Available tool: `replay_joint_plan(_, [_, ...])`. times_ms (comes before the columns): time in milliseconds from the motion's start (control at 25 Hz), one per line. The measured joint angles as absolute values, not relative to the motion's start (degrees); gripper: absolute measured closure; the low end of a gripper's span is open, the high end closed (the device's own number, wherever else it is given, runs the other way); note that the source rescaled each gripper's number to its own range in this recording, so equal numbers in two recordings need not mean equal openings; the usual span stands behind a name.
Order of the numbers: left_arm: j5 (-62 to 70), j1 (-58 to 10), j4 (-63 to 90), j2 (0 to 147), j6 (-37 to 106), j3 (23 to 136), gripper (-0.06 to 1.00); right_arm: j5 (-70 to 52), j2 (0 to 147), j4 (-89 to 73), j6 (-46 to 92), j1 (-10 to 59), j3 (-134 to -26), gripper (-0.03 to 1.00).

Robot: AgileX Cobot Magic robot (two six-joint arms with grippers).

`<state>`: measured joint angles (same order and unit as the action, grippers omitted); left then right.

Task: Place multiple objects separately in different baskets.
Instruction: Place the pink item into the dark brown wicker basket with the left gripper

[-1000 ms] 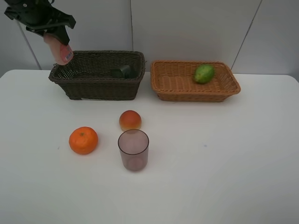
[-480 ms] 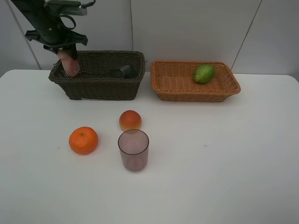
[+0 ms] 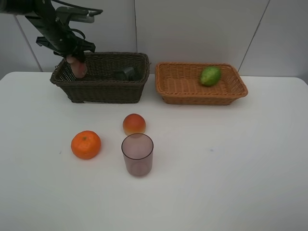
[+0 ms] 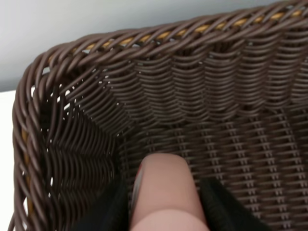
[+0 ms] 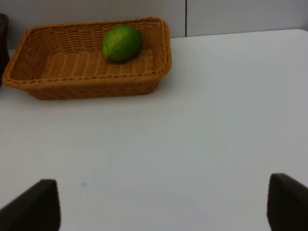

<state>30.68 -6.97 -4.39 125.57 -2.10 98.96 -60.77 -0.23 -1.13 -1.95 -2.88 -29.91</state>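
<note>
My left gripper (image 3: pixel 75 57) is shut on the pink bottle (image 3: pixel 78 69), which hangs inside the left end of the dark brown basket (image 3: pixel 101 89). The left wrist view shows the bottle (image 4: pixel 161 178) between the black fingers (image 4: pixel 109 211), above the basket's woven floor (image 4: pixel 240 144). A dark grey pump bottle (image 3: pixel 126 73) lies in the same basket. The green fruit (image 3: pixel 210 76) sits in the tan basket (image 3: pixel 202 96). On the table stand the orange (image 3: pixel 86 144), the peach-like fruit (image 3: pixel 134 124) and the purplish cup (image 3: pixel 137 154). My right gripper (image 5: pixel 161 204) is open over bare table.
The two baskets stand side by side at the back of the white table (image 3: pixel 231 159), against a pale wall. In the right wrist view the tan basket (image 5: pixel 86 82) with the green fruit (image 5: pixel 121 43) lies ahead of the gripper.
My left gripper has carried the pink bottle down and to the right, from above the dark basket's left rim into the basket. Nothing else moved.
</note>
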Motion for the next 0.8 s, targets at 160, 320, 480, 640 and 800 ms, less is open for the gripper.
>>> replay_joint_plan(160, [30.1, -7.0, -4.4, 126.0, -2.1, 99.0, 0.53, -60.8, -0.2, -1.1, -2.0, -2.9, -29.9, -0.03])
replay_joint_plan(320, [29.4, -7.0, -4.4, 126.0, -1.6, 99.0, 0.53, -60.8, -0.2, -1.1, -2.0, -2.9, -29.9, -0.03])
replay_joint_plan(480, [28.8, -7.0, -4.5, 126.0, 4.5, 99.0, 0.29, -60.8, -0.2, -1.1, -2.0, -2.9, -29.9, -0.03])
replay_joint_plan(640, [27.9, -7.0, -4.4, 126.0, 6.1, 99.0, -0.02, -60.8, -0.2, -1.1, -2.0, -2.9, -29.9, -0.03])
replay_joint_plan(800, [27.8, -7.0, -4.4, 126.0, 5.5, 99.0, -0.05, -60.8, -0.2, -1.1, -2.0, -2.9, -29.9, -0.03])
